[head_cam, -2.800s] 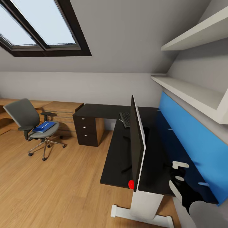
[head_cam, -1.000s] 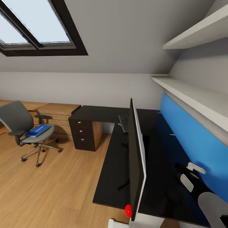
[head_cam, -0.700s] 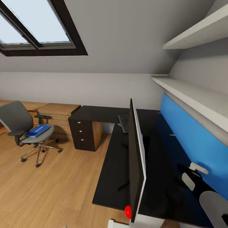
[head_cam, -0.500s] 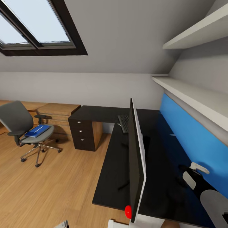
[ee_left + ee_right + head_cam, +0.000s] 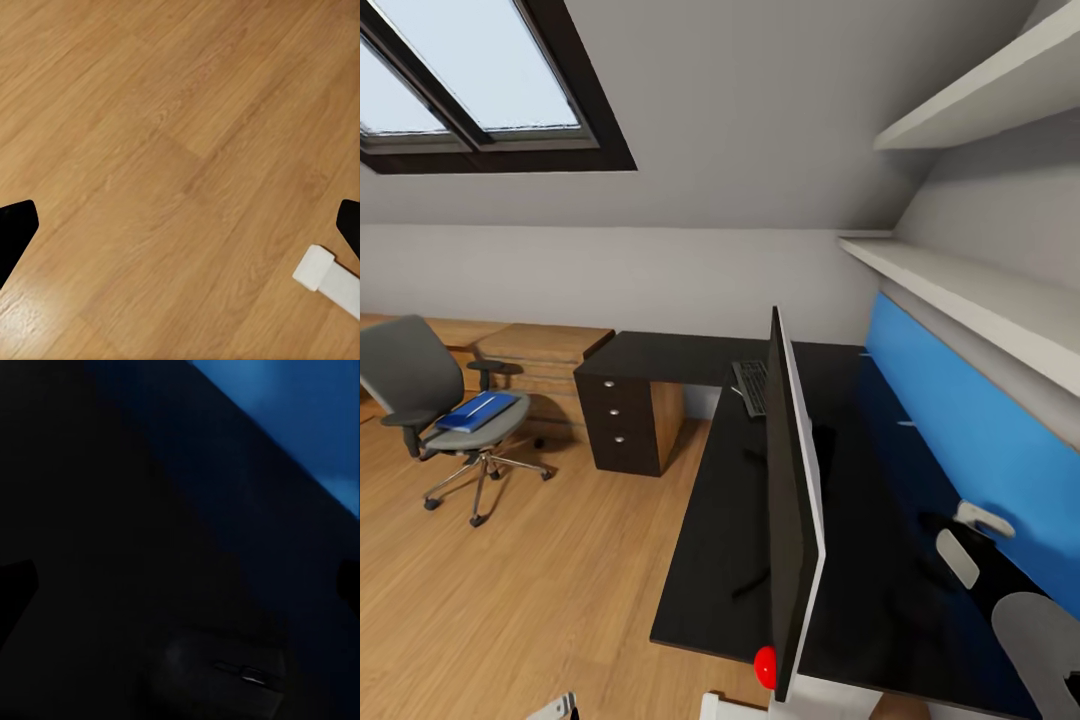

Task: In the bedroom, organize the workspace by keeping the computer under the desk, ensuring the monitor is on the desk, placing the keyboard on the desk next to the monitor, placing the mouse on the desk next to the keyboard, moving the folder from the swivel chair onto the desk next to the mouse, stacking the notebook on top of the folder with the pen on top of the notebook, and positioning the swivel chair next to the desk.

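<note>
Black desk (image 5: 860, 520) carries monitor (image 5: 788, 500); mouse (image 5: 225, 675) lies beneath right gripper (image 5: 970, 535), fingers spread, empty. Left gripper (image 5: 180, 225) spread over floor (image 5: 165, 135). Risk: dark-on-dark mouse, misjudged descent skids it toward desk edge.

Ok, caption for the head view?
Monitor and keyboard on desk; folder on swivel chair.

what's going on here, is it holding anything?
Nothing looks held. The right gripper hangs over the black desk by the blue wall panel, jaws apart, with the mouse on the desktop just below it. The left gripper points at bare wood floor, jaws wide. The monitor and the keyboard are on the desk. The folder lies on the swivel chair, which stands apart from the desk.
</note>
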Tool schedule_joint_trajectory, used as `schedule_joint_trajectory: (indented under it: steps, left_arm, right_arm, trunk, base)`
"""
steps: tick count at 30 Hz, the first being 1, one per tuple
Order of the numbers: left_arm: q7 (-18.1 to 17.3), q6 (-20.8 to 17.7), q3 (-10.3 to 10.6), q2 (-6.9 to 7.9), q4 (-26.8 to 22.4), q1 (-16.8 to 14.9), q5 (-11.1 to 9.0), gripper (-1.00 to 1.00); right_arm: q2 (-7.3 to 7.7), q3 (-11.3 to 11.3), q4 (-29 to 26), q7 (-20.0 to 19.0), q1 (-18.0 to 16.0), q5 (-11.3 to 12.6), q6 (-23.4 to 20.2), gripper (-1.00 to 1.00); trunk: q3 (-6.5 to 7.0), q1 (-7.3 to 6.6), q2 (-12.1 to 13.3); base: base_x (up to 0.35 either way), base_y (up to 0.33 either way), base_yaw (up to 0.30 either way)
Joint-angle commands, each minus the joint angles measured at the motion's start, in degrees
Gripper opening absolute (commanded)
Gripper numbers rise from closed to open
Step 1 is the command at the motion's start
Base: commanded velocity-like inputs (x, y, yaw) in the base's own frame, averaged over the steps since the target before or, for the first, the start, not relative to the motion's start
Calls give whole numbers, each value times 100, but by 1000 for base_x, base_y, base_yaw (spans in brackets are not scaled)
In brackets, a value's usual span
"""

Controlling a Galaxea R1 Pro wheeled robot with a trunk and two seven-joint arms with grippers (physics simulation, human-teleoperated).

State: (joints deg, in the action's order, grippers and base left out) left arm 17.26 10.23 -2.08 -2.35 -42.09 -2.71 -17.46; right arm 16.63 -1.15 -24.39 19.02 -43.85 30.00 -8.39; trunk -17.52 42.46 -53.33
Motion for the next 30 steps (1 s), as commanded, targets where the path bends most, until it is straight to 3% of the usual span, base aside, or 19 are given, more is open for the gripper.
schedule_joint_trajectory:
  steps: [1, 8, 12, 13, 14, 16, 18, 19, 21, 24, 30]
  left_arm:
    - [-3, 24, -3, -3, -1, -5, -55, 100]
    - [2, -91, -10, 0, -79, -2, -56, 100]
    - [40, -889, -25, 8, -522, -2, -62, 100]
    - [179, -1945, -47, 15, -1218, -3, -64, 100]
    - [232, -2215, -64, 15, -1415, -4, -66, 100]
    - [487, -3219, -158, 3, -2246, -8, -75, 100]
    - [604, -3647, -184, -17, -2677, -9, -78, 100]
    - [715, -4164, -207, -65, -3274, -10, -82, 100]
    - [772, -4505, -219, -119, -3677, -22, -88, 100]
    - [811, -4771, -253, -163, -4003, -126, -234, 100]
    - [830, -4807, -307, -170, -4001, -173, -562, 100]
  right_arm:
    - [-1, -1, -88, 23, -1, 18, -46, 100]
    - [7, 1, -181, 21, -1, 18, -183, 100]
    - [19, -5, -186, 19, -1, 19, -223, 100]
    - [22, -11, -183, 21, -1, 22, -304, 100]
    - [23, -14, -182, 22, -1, 22, -337, 100]
    - [24, -23, -181, 27, -1, 23, -530, 100]
    - [26, -27, -181, 28, -1, 23, -638, 100]
    - [28, -31, -182, 33, -1, 23, -761, 100]
    - [37, -32, -181, 40, -1, 27, -835, 100]
    - [66, -34, -174, 42, -1, 42, -975, 100]
    - [75, -34, -172, 41, -1, 48, -1067, 100]
  trunk:
    - [-26, 23, -47]
    - [-152, 177, -327]
    - [-223, 265, -488]
    - [-241, 287, -528]
    - [-259, 309, -568]
    - [-295, 353, -648]
    - [-331, 397, -729]
    - [-349, 419, -769]
    - [-385, 462, -849]
    - [-439, 528, -969]
    - [-547, 660, -1210]
  base:
    - [0, 0, 0]
    - [0, 0, 0]
    - [0, 0, 0]
    - [0, 0, 0]
    - [0, 0, 0]
    - [0, 0, 0]
    - [0, 0, 0]
    - [0, 0, 0]
    - [0, 0, 0]
    - [0, 0, 0]
    - [0, 0, 0]
